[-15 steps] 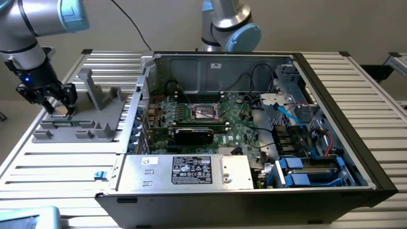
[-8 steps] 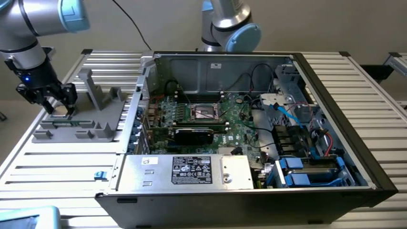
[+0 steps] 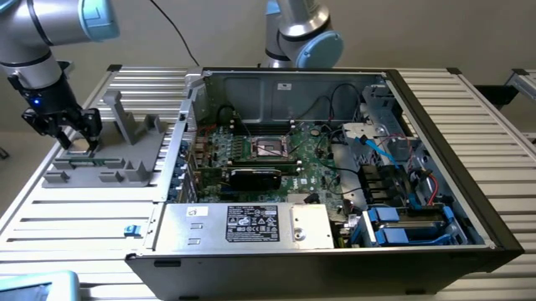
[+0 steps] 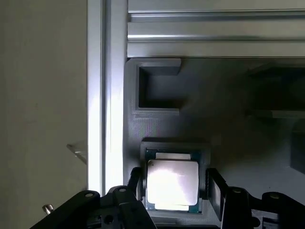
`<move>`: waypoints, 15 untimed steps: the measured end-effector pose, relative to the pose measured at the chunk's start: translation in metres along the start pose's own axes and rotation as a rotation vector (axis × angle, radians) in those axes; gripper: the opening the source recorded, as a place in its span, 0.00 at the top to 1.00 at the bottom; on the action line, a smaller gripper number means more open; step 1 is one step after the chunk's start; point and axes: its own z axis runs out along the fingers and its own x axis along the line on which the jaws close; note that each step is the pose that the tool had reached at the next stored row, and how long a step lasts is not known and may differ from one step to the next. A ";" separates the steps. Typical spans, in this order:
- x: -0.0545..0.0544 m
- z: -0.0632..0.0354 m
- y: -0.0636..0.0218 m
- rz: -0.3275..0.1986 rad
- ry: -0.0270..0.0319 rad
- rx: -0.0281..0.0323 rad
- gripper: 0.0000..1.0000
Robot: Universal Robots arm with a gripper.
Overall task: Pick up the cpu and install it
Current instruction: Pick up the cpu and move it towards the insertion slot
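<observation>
The cpu (image 4: 172, 168), a small square chip with a shiny metal top, lies flat in a pocket of the grey plastic fixture (image 4: 157, 119). My gripper (image 4: 174, 187) is lowered over it and open. One black finger (image 4: 135, 180) stands on either side of the chip, with a narrow gap showing at the chip's edges. In the exterior view the gripper (image 3: 77, 145) is at the fixture's (image 3: 109, 166) corner on the exterior view's left, and the cpu (image 3: 79, 151) shows as a pale patch between the fingertips. The dark square socket (image 3: 272, 148) sits on the motherboard inside the case.
The open computer case (image 3: 435, 157) stands on the slatted aluminium table (image 3: 75, 213), to the exterior view's right of the fixture. Upright grey posts (image 3: 125, 122) rise from the fixture close to the gripper. A second robot arm (image 3: 302, 37) stands behind the case.
</observation>
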 end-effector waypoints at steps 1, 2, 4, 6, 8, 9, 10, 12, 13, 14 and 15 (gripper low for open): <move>0.000 0.0000 0.0006 0.000 0.0000 0.0052 0.35; 0.000 0.0001 0.0010 0.000 0.0000 0.0104 0.35; 0.000 0.0001 0.0016 0.001 0.0000 0.0185 0.35; 0.000 0.0001 0.0016 0.001 0.0002 0.0189 0.35; 0.000 0.0001 0.0016 0.001 0.0004 0.0190 0.35; 0.000 0.0003 0.0016 0.001 0.0002 0.0189 0.35; 0.000 0.0004 0.0017 0.001 0.0002 0.0184 0.35; 0.000 0.0004 0.0017 0.001 0.0003 0.0163 0.35; 0.000 0.0004 0.0016 0.001 0.0004 0.0151 0.35; 0.000 0.0004 0.0015 0.001 0.0007 0.0147 0.35; 0.000 0.0004 0.0014 0.001 0.0010 0.0146 0.35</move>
